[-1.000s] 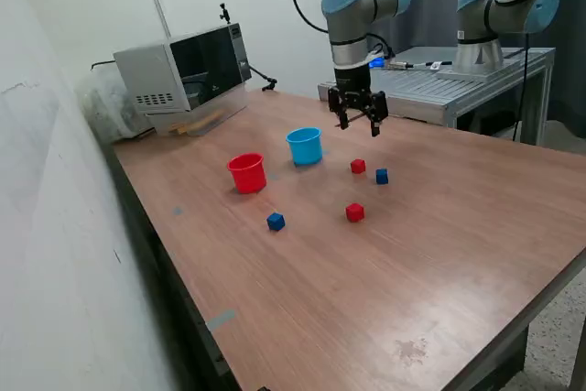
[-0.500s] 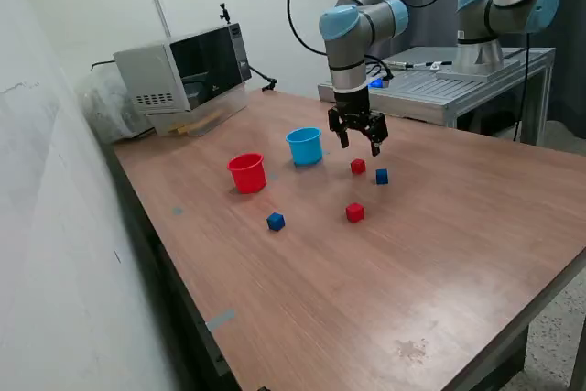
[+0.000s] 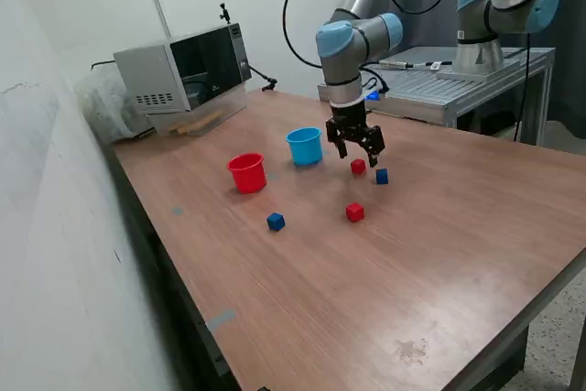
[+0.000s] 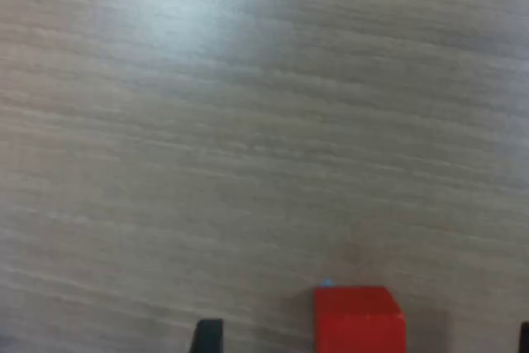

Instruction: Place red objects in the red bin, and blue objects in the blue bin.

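Note:
My gripper (image 3: 358, 155) hangs open just above a red cube (image 3: 358, 167) in the middle of the table. The wrist view shows that red cube (image 4: 359, 320) between the two dark fingertips (image 4: 207, 336), on bare wood. A dark blue cube (image 3: 381, 176) lies just to the exterior view's right of it. Nearer the front sit a second red cube (image 3: 354, 212) and a second blue cube (image 3: 276, 221). The red bin (image 3: 246, 172) and the light blue bin (image 3: 304, 146) stand upright side by side to the exterior view's left of the gripper.
A grey microwave-like box (image 3: 183, 66) stands at the table's back corner on the exterior view's left. A second robot arm (image 3: 499, 6) and a metal bench (image 3: 458, 80) are behind the table on the right. The wooden table (image 3: 366, 290) stretches toward the front.
The gripper has come down toward the table and now sits low over the red cube. The cubes and both bins have not moved.

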`<act>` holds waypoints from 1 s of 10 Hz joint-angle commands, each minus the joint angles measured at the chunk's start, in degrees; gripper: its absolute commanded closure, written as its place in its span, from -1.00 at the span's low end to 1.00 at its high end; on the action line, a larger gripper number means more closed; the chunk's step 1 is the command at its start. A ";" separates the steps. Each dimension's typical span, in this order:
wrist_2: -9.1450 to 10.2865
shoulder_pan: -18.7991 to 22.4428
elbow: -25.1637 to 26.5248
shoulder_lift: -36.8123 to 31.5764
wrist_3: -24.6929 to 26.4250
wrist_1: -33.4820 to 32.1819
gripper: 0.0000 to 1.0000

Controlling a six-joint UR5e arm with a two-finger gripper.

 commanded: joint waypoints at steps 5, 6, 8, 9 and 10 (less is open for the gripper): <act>-3.67 -0.12 -0.89 0.81 0.17 -0.98 1.00; -3.69 -0.21 -0.90 0.90 0.25 -0.98 1.00; -3.25 -1.52 -1.07 -0.06 0.25 -0.89 1.00; -3.16 -1.70 -2.03 -2.24 0.60 -0.63 1.00; -2.90 -1.71 -4.21 -4.26 0.69 1.46 1.00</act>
